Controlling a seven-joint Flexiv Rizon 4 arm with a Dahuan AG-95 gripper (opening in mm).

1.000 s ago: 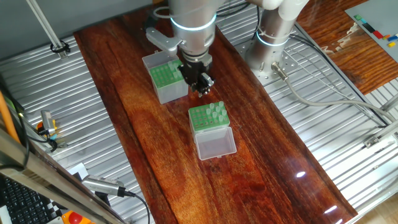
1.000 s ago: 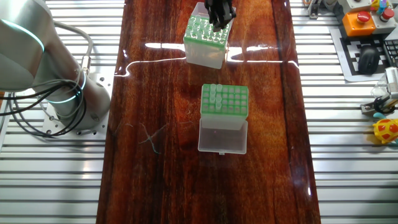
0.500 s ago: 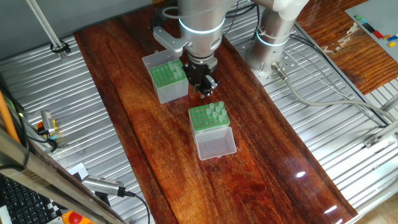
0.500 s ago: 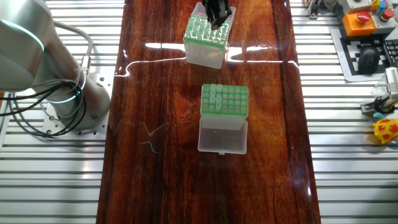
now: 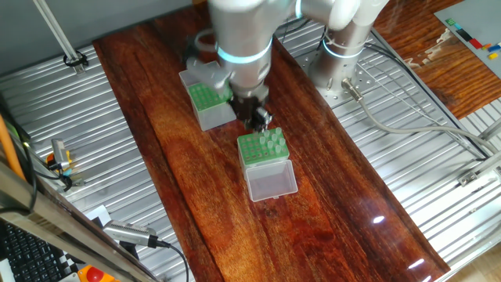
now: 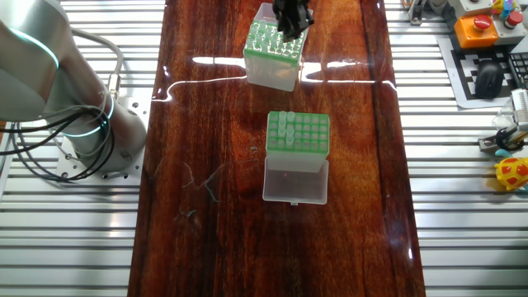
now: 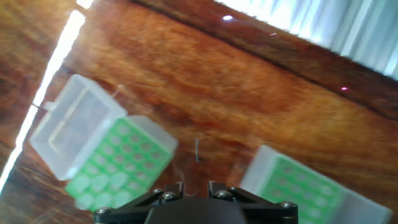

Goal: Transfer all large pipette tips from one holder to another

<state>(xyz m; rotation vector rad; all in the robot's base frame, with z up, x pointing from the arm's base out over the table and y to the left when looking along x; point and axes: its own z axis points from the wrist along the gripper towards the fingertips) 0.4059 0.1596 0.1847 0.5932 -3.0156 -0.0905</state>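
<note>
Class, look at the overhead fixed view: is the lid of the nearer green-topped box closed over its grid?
No. The lid lies folded open on the table in front of the box, leaving its green grid uncovered.

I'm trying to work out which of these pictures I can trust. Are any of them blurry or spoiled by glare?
In one fixed view the arm is smeared by motion, while the table is sharp. In the other fixed view all is crisp, but white glare streaks cross the wood beside the grey-sided box. The hand view is soft all over; the clear-sided box looks blurred.
</note>
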